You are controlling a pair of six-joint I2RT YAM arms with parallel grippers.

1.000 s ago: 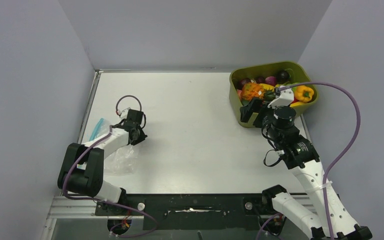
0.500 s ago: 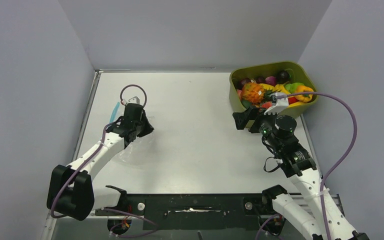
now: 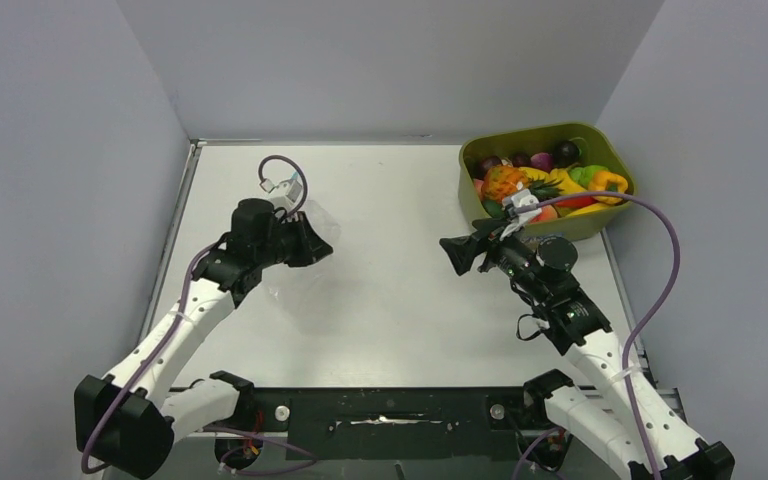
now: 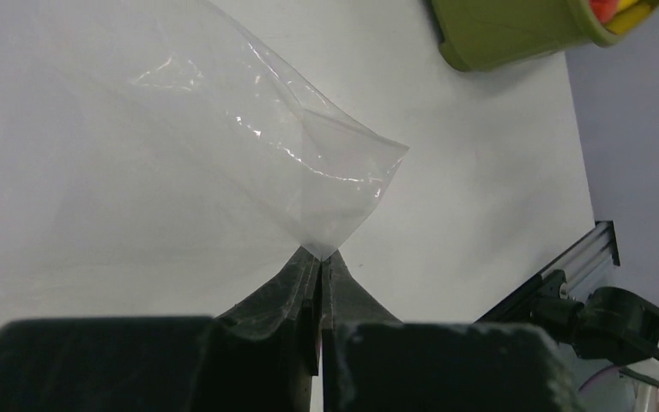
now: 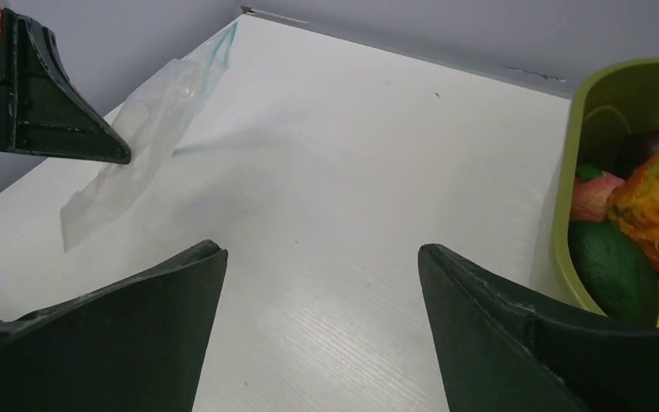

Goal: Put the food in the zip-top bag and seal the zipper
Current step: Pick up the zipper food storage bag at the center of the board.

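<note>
My left gripper [image 4: 319,257] is shut on one corner of the clear zip-top bag [image 4: 223,163] and holds it up above the table. In the right wrist view the bag [image 5: 142,137] hangs from the left gripper [image 5: 111,154], with its teal zipper strip [image 5: 221,47] at the far end. My right gripper [image 5: 322,249] is open and empty over the bare table, left of the tub; it also shows in the top view [image 3: 457,252]. The food lies in the olive-green tub: an orange pineapple [image 3: 505,182], a yellow piece [image 3: 565,183] and dark maroon pieces [image 3: 543,160].
The olive-green tub [image 3: 600,222] stands at the far right corner of the table; its wall shows in the right wrist view [image 5: 596,103] and the left wrist view [image 4: 515,39]. Grey walls close in the table on three sides. A green avocado [image 5: 613,270] lies near the tub's rim.
My left arm has swung from the table's left edge toward the middle, lifting the bag off the table. My right gripper has moved left, away from the tub.
</note>
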